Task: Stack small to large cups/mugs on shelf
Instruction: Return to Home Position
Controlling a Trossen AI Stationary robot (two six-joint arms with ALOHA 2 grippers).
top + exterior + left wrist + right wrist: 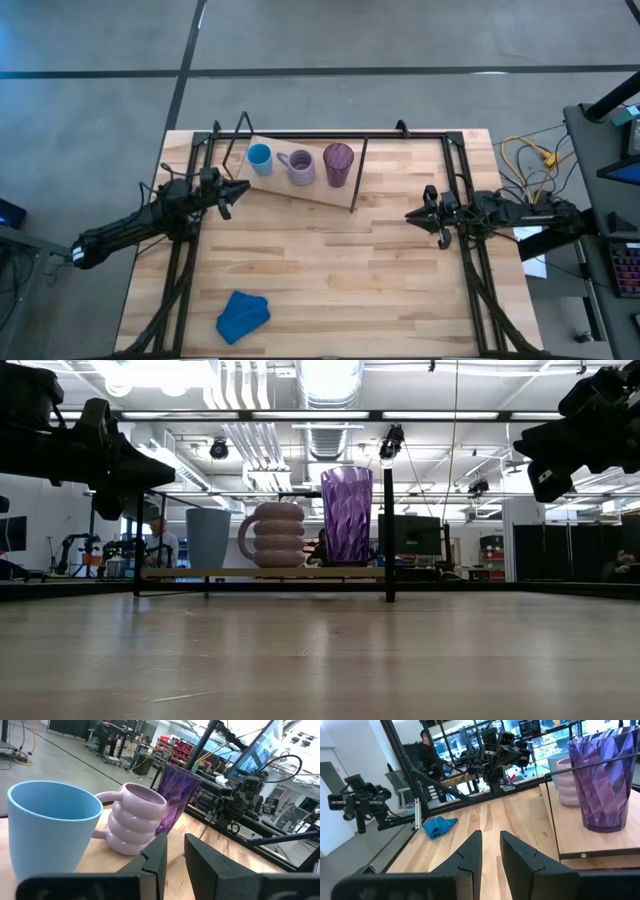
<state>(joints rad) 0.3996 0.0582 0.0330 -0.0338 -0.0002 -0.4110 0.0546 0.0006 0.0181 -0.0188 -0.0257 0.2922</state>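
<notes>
You have open wood desk (330, 260) between both empty claws, each parted narrowly. On the shelf (322, 188) stand, in a row, smooth blue cup (259, 158), ribbed lavender mug (299, 166) and faceted purple tumbler (338, 163). Left claw (238, 190) hangs just beside the shelf's cup end; right claw (416, 214) near the desk's right side.

A crumpled bright blue cloth (243, 316) is seen lying on the light butcher-block wooden tabletop (340, 270) — near its front edge, left of centre — with yellow cables (528, 160) coiled beyond its right edge.
</notes>
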